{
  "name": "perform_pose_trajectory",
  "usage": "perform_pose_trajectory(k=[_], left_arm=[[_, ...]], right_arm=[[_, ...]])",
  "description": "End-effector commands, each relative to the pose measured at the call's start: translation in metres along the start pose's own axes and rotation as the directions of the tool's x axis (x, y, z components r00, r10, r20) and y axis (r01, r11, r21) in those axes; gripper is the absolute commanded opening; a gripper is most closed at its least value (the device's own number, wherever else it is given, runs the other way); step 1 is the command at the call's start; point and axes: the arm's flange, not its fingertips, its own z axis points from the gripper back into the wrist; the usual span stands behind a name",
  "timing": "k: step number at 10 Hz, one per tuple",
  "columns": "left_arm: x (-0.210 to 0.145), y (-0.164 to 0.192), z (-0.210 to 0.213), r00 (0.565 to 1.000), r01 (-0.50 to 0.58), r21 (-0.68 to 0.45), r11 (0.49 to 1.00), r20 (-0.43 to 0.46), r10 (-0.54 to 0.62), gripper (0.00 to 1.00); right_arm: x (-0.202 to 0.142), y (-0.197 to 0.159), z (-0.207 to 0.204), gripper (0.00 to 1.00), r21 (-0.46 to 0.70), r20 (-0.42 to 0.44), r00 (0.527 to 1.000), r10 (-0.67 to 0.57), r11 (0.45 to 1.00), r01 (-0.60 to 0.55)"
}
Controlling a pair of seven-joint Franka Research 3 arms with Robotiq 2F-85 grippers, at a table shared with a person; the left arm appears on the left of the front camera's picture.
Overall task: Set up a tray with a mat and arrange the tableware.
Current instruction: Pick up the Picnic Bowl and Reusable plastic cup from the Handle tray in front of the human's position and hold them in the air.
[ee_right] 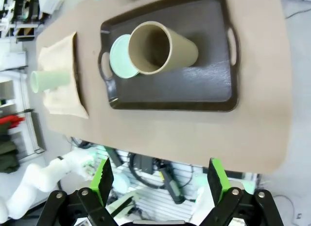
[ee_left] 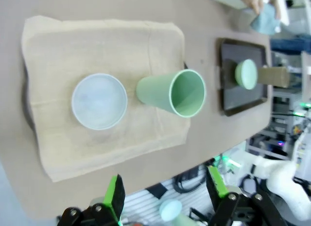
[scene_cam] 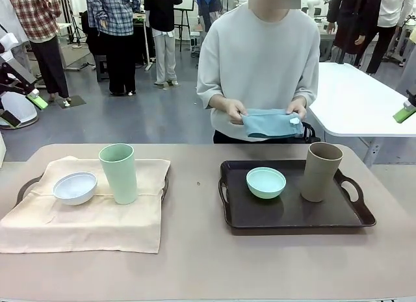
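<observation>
Tableware: we saw four pieces on the bench [scene_cam: 208, 263], standing as two pairs.
Left pair: the small white bowl [scene_cam: 75, 187] and the pale-green tumbler [scene_cam: 118, 173] stood upright on a beige mat [scene_cam: 84, 224]. The bowl was just beside the tumbler. The mat was draped over a tray whose handle [scene_cam: 25, 186] showed at the mat's left edge.
Right pair: the mint-green bowl [scene_cam: 266, 182] and the tan-brown tumbler [scene_cam: 321, 171] stood apart on the bare dark tray [scene_cam: 292, 217], with no mat under them.
Person: at the far side, the person's hands [scene_cam: 231, 109] held a folded blue cloth [scene_cam: 270, 123] in the air beyond the dark tray.
Left fingers [ee_left: 115, 192]: spread apart with nothing between them, high above the beige mat.
Right fingers [ee_right: 103, 180]: spread wide and empty, high above the bench's edge beside the dark tray.
Step in hand: we judged the left set finished. The right tray lacked its mat, and the blue cloth was most likely meant for it.
Next move: in our view the bowl and tumbler would have to come off the dark tray before the cloth could go down. The tall tumbler would need a level grip on its wall to stay upright, and the bowl a grip on its rim.
</observation>
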Motion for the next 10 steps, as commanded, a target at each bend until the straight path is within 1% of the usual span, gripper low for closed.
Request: perform_pose_trajectory(k=[1, 3, 4, 5, 7, 8, 9, 10], left_arm=[[0.002, 0.040, 0.024, 0.997, -0.063, -0.234, 0.970, -0.067, 0.049, 0.89], [-0.005, 0.082, 0.030, 0.988, -0.136, -0.432, 0.892, -0.128, 0.089, 0.89], [-0.010, 0.102, 0.030, 0.981, -0.170, -0.486, 0.857, -0.166, 0.100, 0.89], [-0.016, 0.117, 0.034, 0.978, -0.187, -0.525, 0.830, -0.178, 0.107, 0.89], [-0.029, 0.135, 0.039, 0.980, -0.187, -0.605, 0.774, -0.170, 0.105, 0.89], [-0.034, 0.138, 0.034, 0.978, -0.198, -0.619, 0.760, -0.179, 0.110, 0.89], [-0.032, 0.137, 0.031, 0.975, -0.210, -0.618, 0.758, -0.194, 0.111, 0.89], [-0.031, 0.133, 0.028, 0.977, -0.196, -0.614, 0.765, -0.192, 0.096, 0.89]], right_arm=[[0.002, -0.047, 0.011, 1.00, 0.216, -0.061, 0.995, -0.076, 0.972, 0.088], [-0.004, -0.093, 0.022, 1.00, 0.364, -0.089, 0.989, -0.120, 0.920, 0.145], [-0.007, -0.113, 0.029, 1.00, 0.402, -0.092, 0.988, -0.127, 0.903, 0.154], [-0.012, -0.129, 0.035, 1.00, 0.433, -0.098, 0.986, -0.138, 0.886, 0.167], [-0.022, -0.153, 0.048, 1.00, 0.536, -0.080, 0.987, -0.143, 0.828, 0.163], [-0.025, -0.157, 0.049, 1.00, 0.566, -0.081, 0.987, -0.137, 0.809, 0.158], [-0.022, -0.155, 0.045, 1.00, 0.563, -0.086, 0.987, -0.137, 0.811, 0.162], [-0.019, -0.151, 0.041, 1.00, 0.533, -0.099, 0.986, -0.133, 0.830, 0.165]])
